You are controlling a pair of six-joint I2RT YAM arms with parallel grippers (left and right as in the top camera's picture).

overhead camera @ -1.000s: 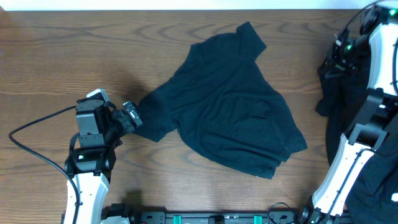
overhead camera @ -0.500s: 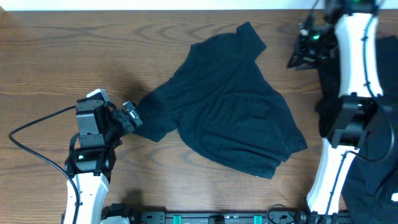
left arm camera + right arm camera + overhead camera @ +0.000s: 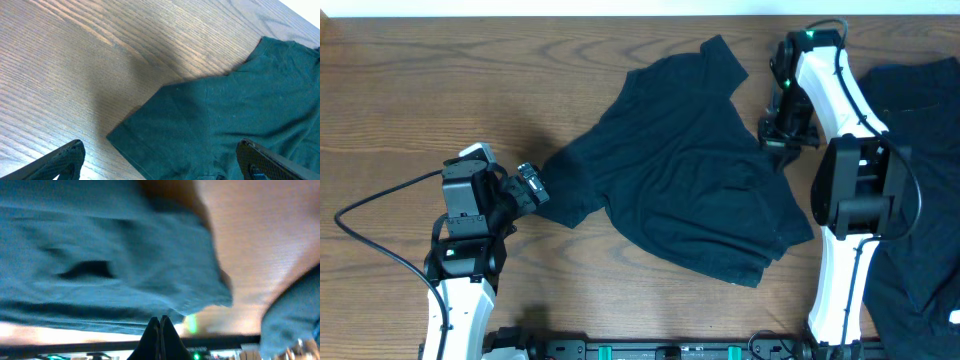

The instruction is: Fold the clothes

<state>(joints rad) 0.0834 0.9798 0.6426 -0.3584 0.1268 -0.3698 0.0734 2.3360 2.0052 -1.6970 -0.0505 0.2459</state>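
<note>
Hovering at the right edge of the T-shirt [image 3: 690, 185], the right gripper [image 3: 782, 138] has its fingers pressed together, apparently on nothing, though its wrist view is blurred. The left gripper [image 3: 528, 186] gapes wide just beside a sleeve [image 3: 165, 125]. The T-shirt lies rumpled in the middle of the table [image 3: 420, 80]; pinching opposite edges and pulling flat should fold cleaner.

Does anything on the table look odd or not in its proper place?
The T-shirt lies askew and rumpled, not spread flat: its lower right edge is bunched into folds. More dark cloth lies at the far right.
</note>
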